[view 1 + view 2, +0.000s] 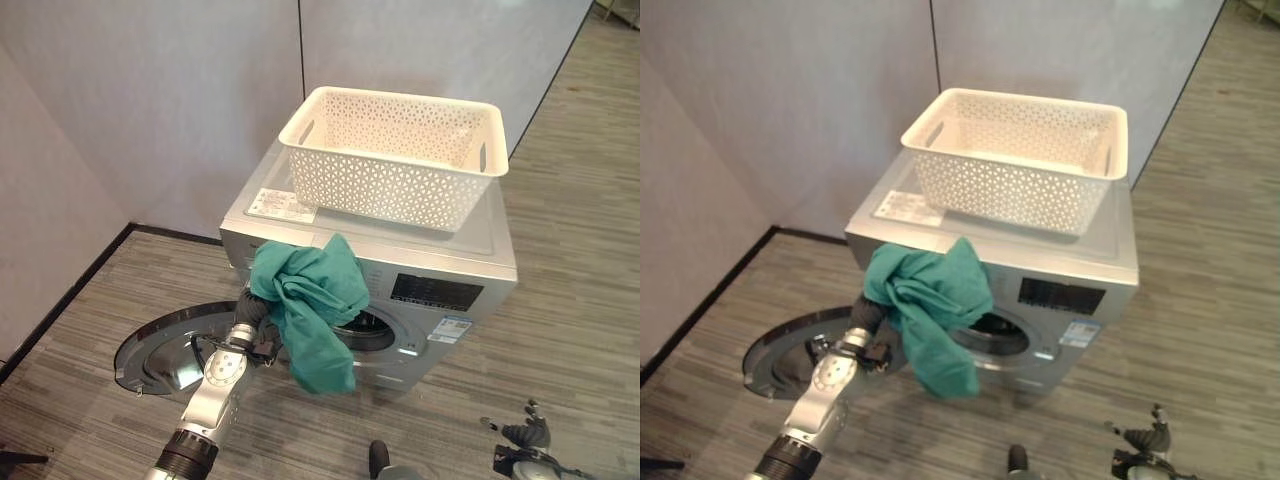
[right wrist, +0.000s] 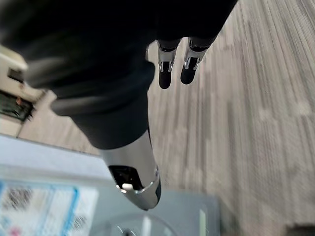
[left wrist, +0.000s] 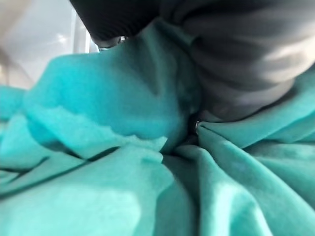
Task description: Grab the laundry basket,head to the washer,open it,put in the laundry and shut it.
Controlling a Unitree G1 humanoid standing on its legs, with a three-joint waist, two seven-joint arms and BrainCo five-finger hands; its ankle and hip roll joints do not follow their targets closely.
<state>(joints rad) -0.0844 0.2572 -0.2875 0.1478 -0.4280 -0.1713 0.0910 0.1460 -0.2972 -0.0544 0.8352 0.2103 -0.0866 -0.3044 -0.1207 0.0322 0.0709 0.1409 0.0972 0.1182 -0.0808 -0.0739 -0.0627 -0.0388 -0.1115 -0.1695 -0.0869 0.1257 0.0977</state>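
Washer door hangs wide open at far left, swung down low over the floor. Just right of it, the left hand is raised at the drum opening with the teal garment bunched over it. In the left wrist view cloth wraps against the dark cover; fingers are buried in the folds, curled on the cloth and gripping it.

Garment hangs in front of the upper left edge of the opening, long axis roughly vertical, tail drooping below the rim. Drum lies to the right of and behind the hand. Judgement: the next move is a push rightward and inward, and the hanging tail will need to clear the lip.

White perforated laundry basket sits on the washer's top surface, looks empty.

Right hand is low at far right, fingers relaxed and apart, holding nothing. Left hand is much nearer the drum.
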